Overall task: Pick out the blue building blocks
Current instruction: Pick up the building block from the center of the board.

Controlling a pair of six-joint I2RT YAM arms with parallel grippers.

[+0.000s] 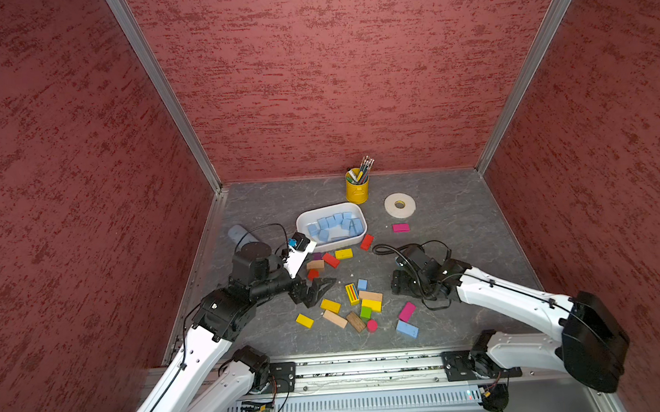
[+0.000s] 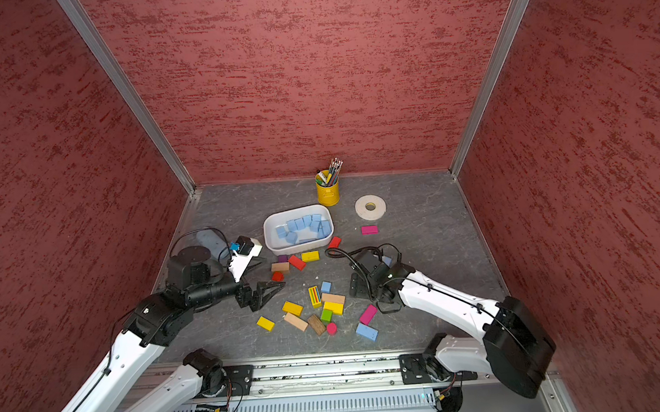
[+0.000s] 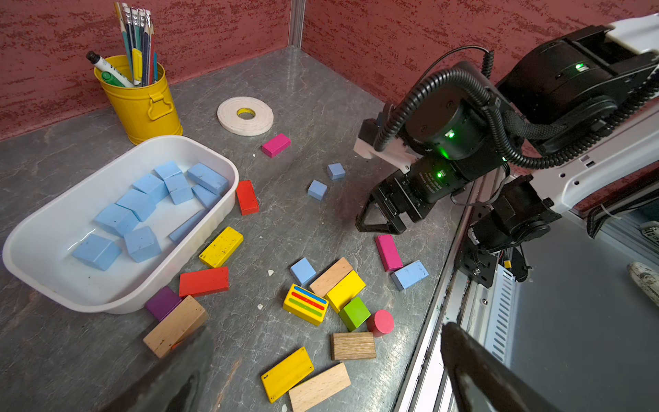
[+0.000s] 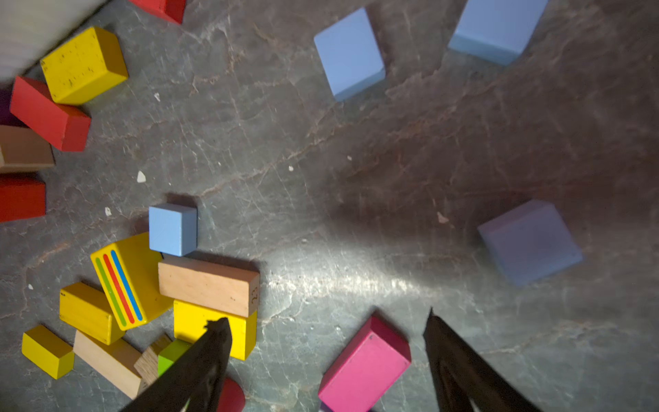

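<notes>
Inside the white tub (image 3: pixel 60 210) lies a good heap of blue blocks (image 3: pixel 142 203), so you are well into the sorting but not done, because several blue ones are loose on the counter (image 3: pixel 303 92). A blue cube (image 4: pixel 349 53) and a second blue cube (image 4: pixel 495 28) sit in the open a little way from the tub. A third blue block (image 4: pixel 531 242) lies farther from it, in the arm's shadow. A small blue cube (image 1: pixel 362 284) sits just beside the striped yellow block (image 4: pixel 124 281), and a long blue block (image 1: pixel 407 329) lies farthest from the tub of all. Your right gripper (image 4: pixel 325 317) hangs above the counter with its jaws wide apart and nothing between them. The pink block (image 4: pixel 363 367) shows below the gap, but it is not gripped. Your left gripper (image 1: pixel 323 292) is spread to its fullest and empty, near the tub. I judge the step in hand to be the reach for the next blue block, most likely with the right arm. For that you need to move off the pink block, centre the open jaws over one blue block, square them to its flat sides, come down and close. Then carry it over the tub's rim and let go low, so it does not bounce out.
</notes>
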